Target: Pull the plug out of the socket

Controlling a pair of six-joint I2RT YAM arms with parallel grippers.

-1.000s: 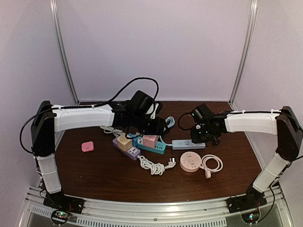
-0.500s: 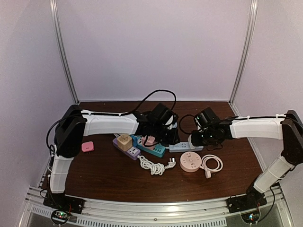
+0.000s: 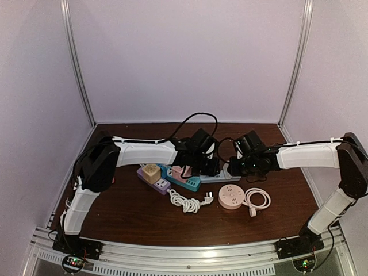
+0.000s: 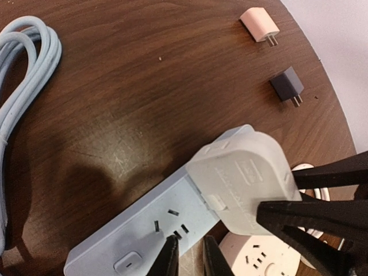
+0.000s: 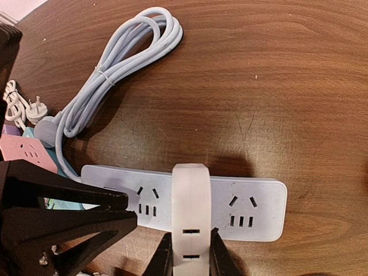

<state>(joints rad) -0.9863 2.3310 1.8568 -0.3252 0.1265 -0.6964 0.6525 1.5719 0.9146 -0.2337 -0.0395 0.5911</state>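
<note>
A light blue power strip (image 3: 221,177) lies mid-table and also shows in the left wrist view (image 4: 144,236) and the right wrist view (image 5: 253,207). A white plug (image 5: 191,201) sits in its middle socket; it also shows in the left wrist view (image 4: 241,181). My right gripper (image 5: 191,256) is shut on the plug's sides; in the top view it (image 3: 237,168) is over the strip. My left gripper (image 4: 188,253) is slightly open, its tips down on the strip's front edge near the switch end, just left of the plug; in the top view it (image 3: 210,169) is beside the right gripper.
A round pink socket (image 3: 231,196) with a white cord (image 3: 257,199) lies in front of the strip. A teal strip (image 3: 183,179), a purple strip (image 3: 154,179) and a coiled white cord (image 3: 187,201) lie to the left. A blue cable coil (image 5: 115,69) lies behind. Two small chargers (image 4: 257,24) (image 4: 287,85) lie farther off.
My left arm has swung right from the teal and purple strips and set its gripper on the blue strip beside the plug. My right gripper has stayed at the plug.
</note>
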